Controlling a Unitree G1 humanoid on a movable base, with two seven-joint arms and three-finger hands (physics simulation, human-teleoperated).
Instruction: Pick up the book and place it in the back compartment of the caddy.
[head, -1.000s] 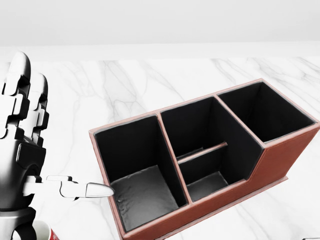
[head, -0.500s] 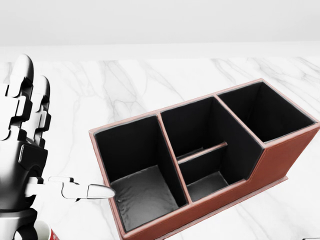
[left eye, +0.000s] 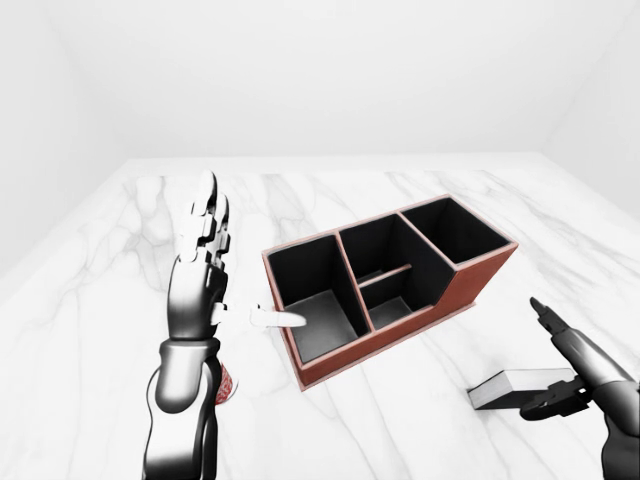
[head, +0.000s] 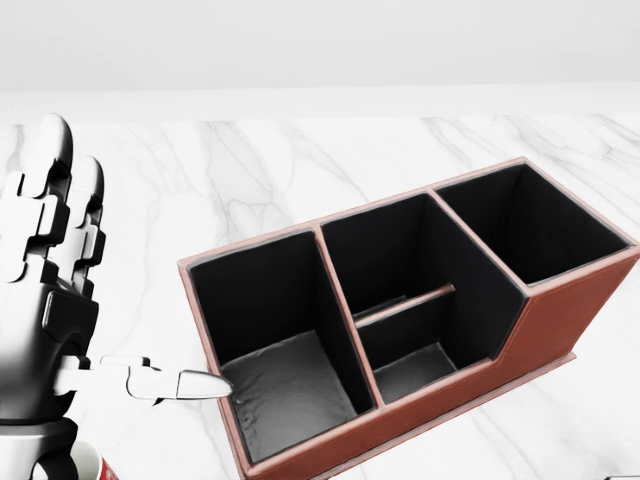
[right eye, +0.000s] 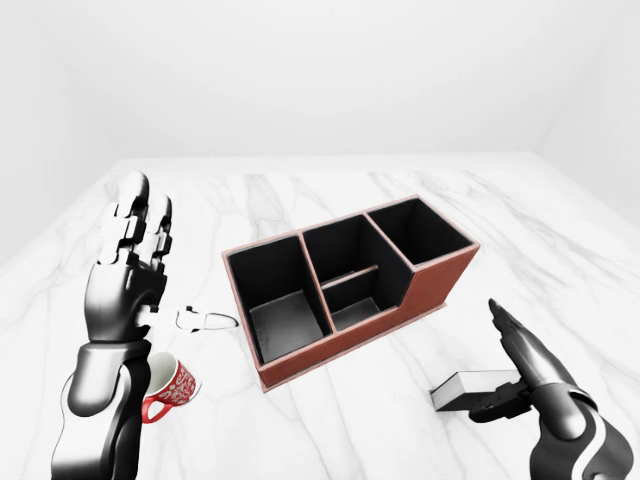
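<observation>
No legible writing: caddy (left eye: 395, 290), book (right eye: 470, 388), mug (right eye: 172, 385).

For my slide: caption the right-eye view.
Right hand reaching the book beside the caddy; left hand raised open.

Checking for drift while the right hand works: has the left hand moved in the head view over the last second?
Yes, slightly. The left hand has shifted a little rightward, toward the caddy, which stays put.
</observation>
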